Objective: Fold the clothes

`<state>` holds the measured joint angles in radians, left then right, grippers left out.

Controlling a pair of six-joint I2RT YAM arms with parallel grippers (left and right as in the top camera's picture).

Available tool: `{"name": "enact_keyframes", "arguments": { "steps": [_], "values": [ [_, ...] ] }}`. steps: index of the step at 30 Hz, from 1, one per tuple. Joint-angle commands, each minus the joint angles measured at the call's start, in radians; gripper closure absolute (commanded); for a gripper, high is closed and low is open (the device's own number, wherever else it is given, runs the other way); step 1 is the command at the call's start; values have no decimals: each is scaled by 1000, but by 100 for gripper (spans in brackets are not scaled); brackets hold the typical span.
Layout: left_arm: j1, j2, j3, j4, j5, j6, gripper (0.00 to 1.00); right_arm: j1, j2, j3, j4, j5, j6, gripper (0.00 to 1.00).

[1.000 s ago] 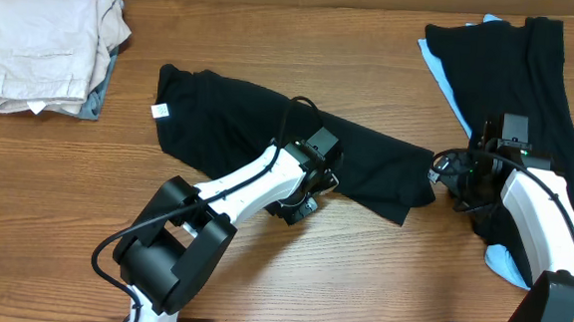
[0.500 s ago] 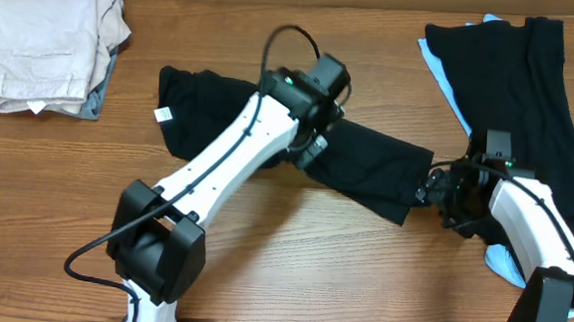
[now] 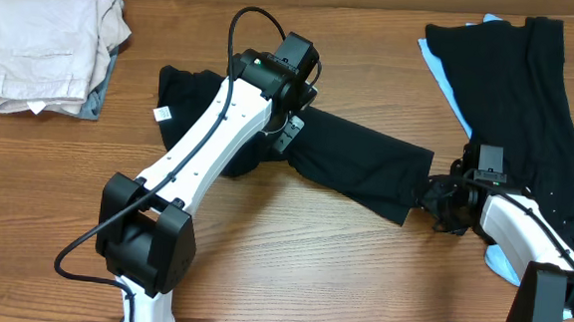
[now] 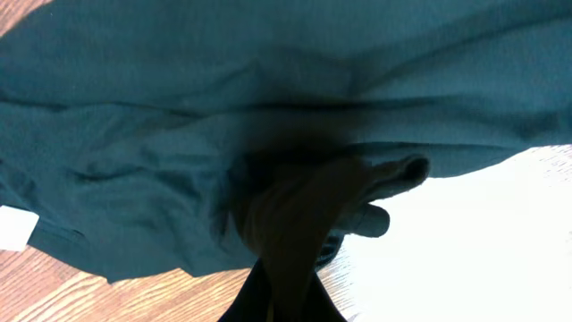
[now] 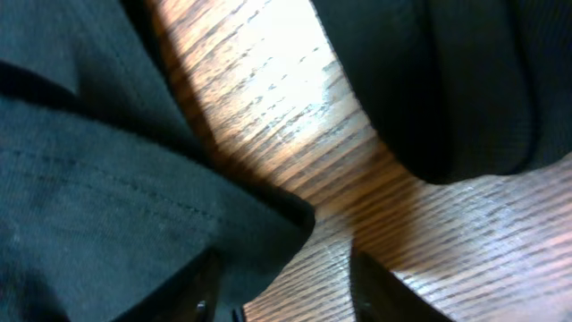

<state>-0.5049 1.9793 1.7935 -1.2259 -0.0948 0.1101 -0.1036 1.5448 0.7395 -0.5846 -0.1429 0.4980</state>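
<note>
A black garment [image 3: 367, 161] lies spread across the middle of the wooden table, with a white tag [image 3: 158, 112] at its left end. My left gripper [image 3: 291, 133] is over the garment's middle, shut on a pinched fold of the black cloth [image 4: 304, 210] that it holds lifted. My right gripper [image 3: 432, 202] is low at the garment's right corner. In the right wrist view its fingers [image 5: 281, 286] are open, with the hemmed corner [image 5: 259, 224] lying between them on the wood.
A folded beige stack [image 3: 44, 46] on a blue-grey item sits at the back left. A heap of black clothes [image 3: 531, 86] over a light blue piece [image 3: 442, 71] lies at the right. Bare wood [image 3: 310, 272] runs along the front.
My left gripper has moved from the garment's front edge back and to the left, carrying the cloth over the garment. My right gripper has moved left to the garment's right corner.
</note>
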Motion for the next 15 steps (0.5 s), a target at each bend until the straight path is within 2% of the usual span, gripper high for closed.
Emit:
{"name": "enact_keyframes", "arguments": {
  "steps": [1, 3, 8, 15],
  "values": [
    [2, -5, 22, 13, -10, -36, 96, 3, 13, -8, 12, -16, 1, 57],
    [3, -5, 23, 25, -10, -81, 96, 3, 13, -8, 16, -16, 1, 67],
    [3, -5, 23, 36, -10, -89, 96, 3, 13, -8, 58, -16, 1, 71],
    [3, -5, 23, 42, -17, -88, 96, 3, 45, -9, 102, -16, 5, 64]
  ]
}}
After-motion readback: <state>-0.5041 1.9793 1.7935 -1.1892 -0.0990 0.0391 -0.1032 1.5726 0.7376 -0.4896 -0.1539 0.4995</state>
